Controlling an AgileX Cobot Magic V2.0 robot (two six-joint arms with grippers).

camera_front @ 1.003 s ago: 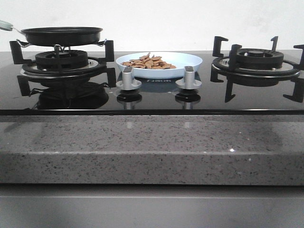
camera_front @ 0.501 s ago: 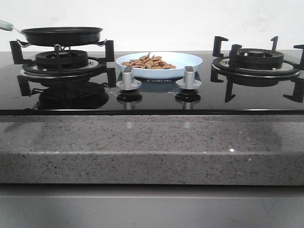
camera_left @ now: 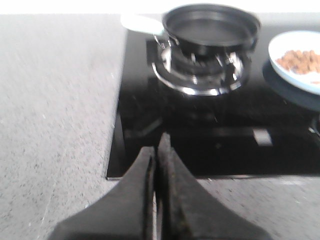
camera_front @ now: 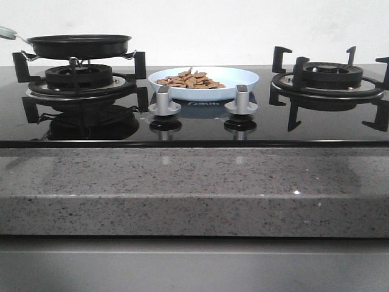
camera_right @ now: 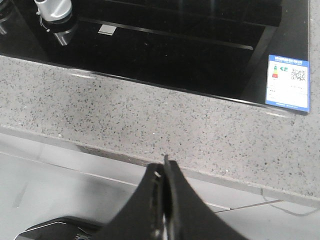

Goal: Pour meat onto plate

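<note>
Evidently nothing on the cooktop is changing across the last second: meat (camera_front: pixel 190 80) is lying heaped on the plate (camera_front: pixel 243 77), frame centre; frying pan (camera_front: pixel 79 45) is sitting upper left. I now have left gripper (camera_left: pixel 159 150) and right gripper (camera_right: pixel 165 167) closed, empty. I judge the pour done.

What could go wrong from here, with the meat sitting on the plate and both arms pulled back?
The meat is heaped toward one side of the plate, close to the rim; a bump could spill pieces onto the glass cooktop.

The plate sits between the burners just behind the knobs, so an arm reaching in could clip a knob or the plate.

The frying pan rests on the left burner with its handle sticking outward, which the left gripper might catch.
</note>
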